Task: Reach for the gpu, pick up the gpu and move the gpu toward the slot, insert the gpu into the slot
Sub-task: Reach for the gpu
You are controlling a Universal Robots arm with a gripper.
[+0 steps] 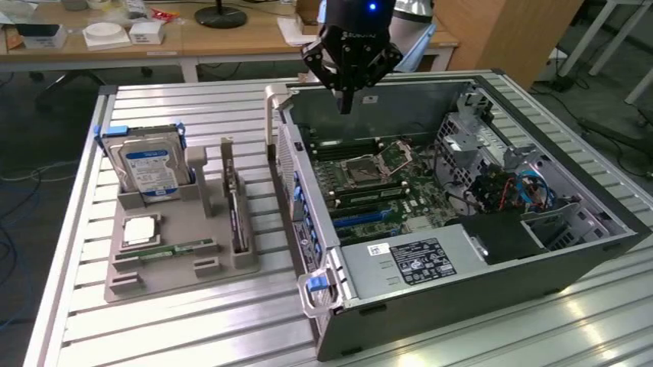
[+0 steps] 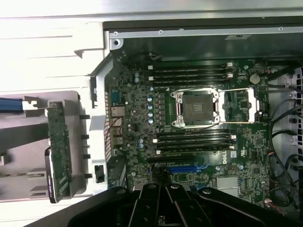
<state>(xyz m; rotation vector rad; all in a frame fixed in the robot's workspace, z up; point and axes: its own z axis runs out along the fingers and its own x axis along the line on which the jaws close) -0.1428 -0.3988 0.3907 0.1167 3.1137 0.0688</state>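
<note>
The gpu (image 1: pixel 237 208) is a thin dark card standing on edge in the grey holder (image 1: pixel 173 267), at the exterior view's left of the open computer case (image 1: pixel 459 260). In the wrist view the gpu (image 2: pixel 59 151) shows edge-on, greenish with a dark end. My gripper (image 1: pixel 347 103) hangs over the far end of the case, well apart from the gpu, its fingers shut with nothing between them. In the wrist view my gripper (image 2: pixel 163 185) points down at the motherboard, just beside the blue slot (image 2: pixel 182 168). The blue slot (image 1: pixel 362 218) lies near the middle of the motherboard.
A silver hard drive (image 1: pixel 148 164) with a blue-white label stands at the holder's far end. A green memory stick (image 1: pixel 168 248) and a processor chip (image 1: pixel 141 229) lie flat in the holder. Drive cage and cables (image 1: pixel 510 183) fill the case's right side. A power supply (image 1: pixel 418 260) sits at its near end.
</note>
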